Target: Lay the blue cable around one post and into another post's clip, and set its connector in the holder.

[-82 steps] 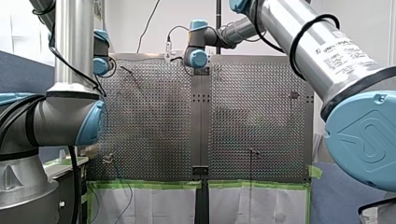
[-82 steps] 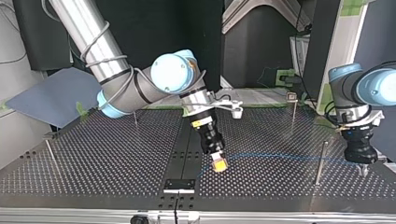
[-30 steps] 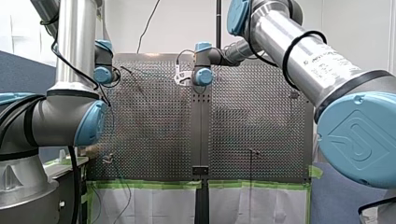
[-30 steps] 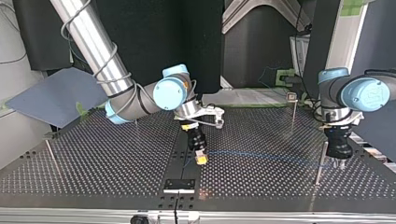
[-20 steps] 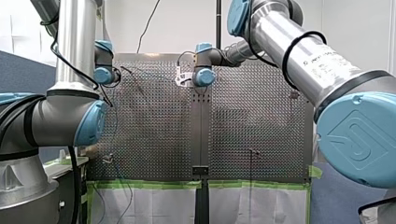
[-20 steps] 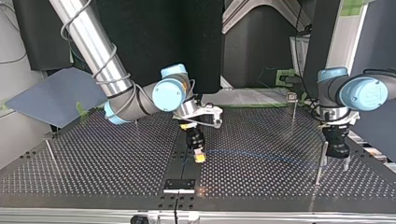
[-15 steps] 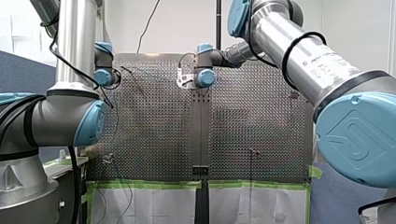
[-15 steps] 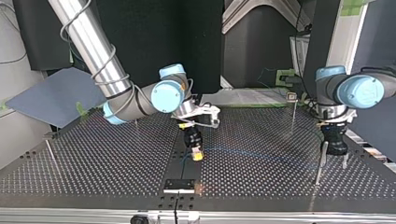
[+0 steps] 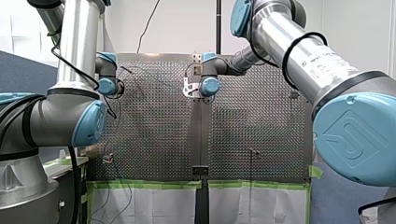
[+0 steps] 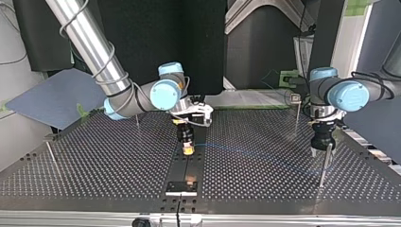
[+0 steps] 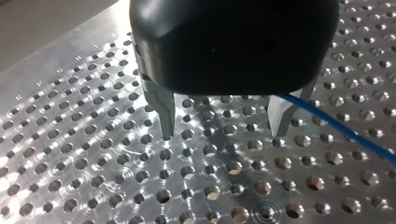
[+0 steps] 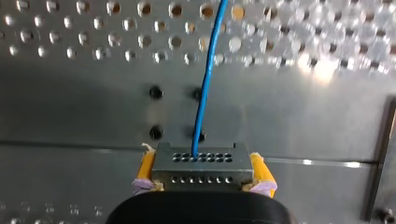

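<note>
Connector (image 12: 201, 168) clenched between the yellow pads (image 12: 145, 169) of my right pincer (image 12: 201, 162), low over the worktop's (image 12: 70, 116) centre strip, apart from the holder (image 10: 181, 187) at the top view's near edge. Blue cable (image 12: 205, 88) out of its holed face, off across the perforations toward my left pincer (image 11: 223, 134). That pincer released and empty, cable just outside one metal finger (image 11: 280, 116), thin post (image 10: 323, 170) close by.

It looks like a robotics lab. Two industrial robot arms (image 9: 299, 46), silver tubes with pale blue joint caps, reach over a perforated metal table (image 10: 94, 161) drilled edge to edge with rows of holes. Thin metal posts (image 10: 323, 165) stand on it. In the front view, green tape (image 9: 149, 184) runs along the table's near edge above white sheets (image 9: 154, 205). A blue partition (image 9: 21, 70) and dark screens (image 10: 203, 38) fence off the cell.
</note>
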Available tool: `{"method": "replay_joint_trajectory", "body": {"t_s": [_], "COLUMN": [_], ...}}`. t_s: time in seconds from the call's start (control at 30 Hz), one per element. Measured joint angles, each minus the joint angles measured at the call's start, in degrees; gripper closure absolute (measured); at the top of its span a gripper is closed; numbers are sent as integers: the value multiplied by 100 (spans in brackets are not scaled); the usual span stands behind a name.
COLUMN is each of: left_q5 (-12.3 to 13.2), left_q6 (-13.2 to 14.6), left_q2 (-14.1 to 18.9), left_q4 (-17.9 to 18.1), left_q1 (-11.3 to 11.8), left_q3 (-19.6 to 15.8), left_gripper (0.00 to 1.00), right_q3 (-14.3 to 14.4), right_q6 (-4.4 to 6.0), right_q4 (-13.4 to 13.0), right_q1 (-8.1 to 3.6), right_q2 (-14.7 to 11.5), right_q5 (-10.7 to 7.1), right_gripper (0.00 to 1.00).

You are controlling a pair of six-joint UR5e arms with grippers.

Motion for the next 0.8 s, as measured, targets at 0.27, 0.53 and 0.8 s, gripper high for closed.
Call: {"method": "replay_joint_trajectory", "body": {"t_s": [0.27, 0.53, 0.8], "left_q5": [-61, -100, -103], "left_q6": [2, 1, 13], "left_q2": [-17, -19, -18], "left_q4": [-15, -16, -16], "left_q1": [-31, -49, -91], "left_q3": [-1, -1, -1], "left_gripper": [0, 0, 0], "right_q3": [384, 736, 1165], "right_q6": [121, 233, 347], "right_q4": [-375, -727, -1155], "right_q1": [44, 34, -141], "right_q2": [-52, -54, -50], "right_q5": [369, 599, 1008], "right_gripper": [100, 100, 100]}}
